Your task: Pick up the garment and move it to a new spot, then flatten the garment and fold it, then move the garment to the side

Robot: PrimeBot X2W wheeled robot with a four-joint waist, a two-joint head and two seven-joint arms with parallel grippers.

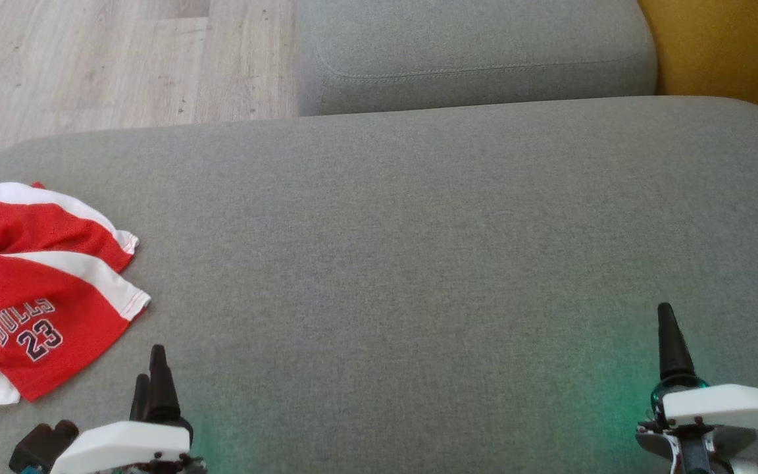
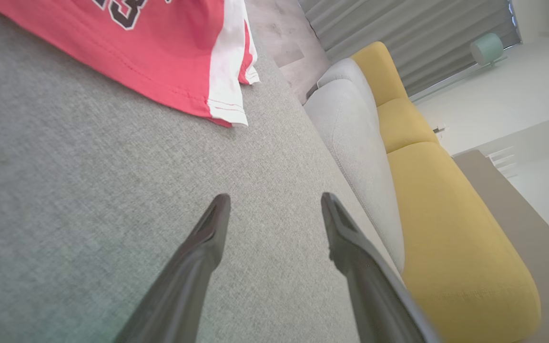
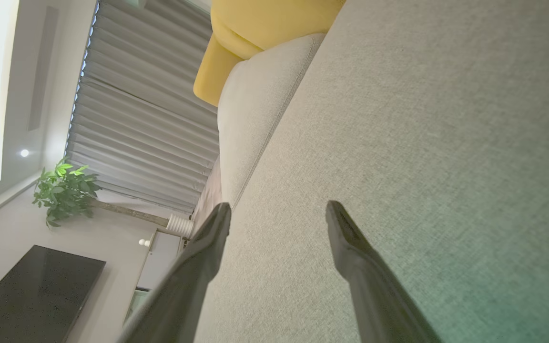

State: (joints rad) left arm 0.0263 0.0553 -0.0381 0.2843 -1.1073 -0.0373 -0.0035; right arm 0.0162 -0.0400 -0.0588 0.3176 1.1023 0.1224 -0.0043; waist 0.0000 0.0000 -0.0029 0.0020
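Observation:
The garment (image 1: 30, 289) is a red jersey with white side bands and "BULLS 23" printed on it. It lies rumpled at the left end of the grey cushion (image 1: 405, 237), and its hem (image 2: 169, 62) fills the top of the left wrist view. My left gripper (image 1: 149, 362) hovers just right of and below the jersey, open and empty (image 2: 274, 202), apart from the cloth. At the lower right my right gripper (image 1: 665, 316) stands over bare cushion, open with nothing between its fingers (image 3: 278, 209).
A second grey cushion (image 1: 478, 52) lies beyond the far edge, with a yellow seat (image 1: 734, 46) at the top right. Wooden floor (image 1: 89, 59) shows at the top left. A curtain, a plant (image 3: 65, 190) and a dark screen stand in the room.

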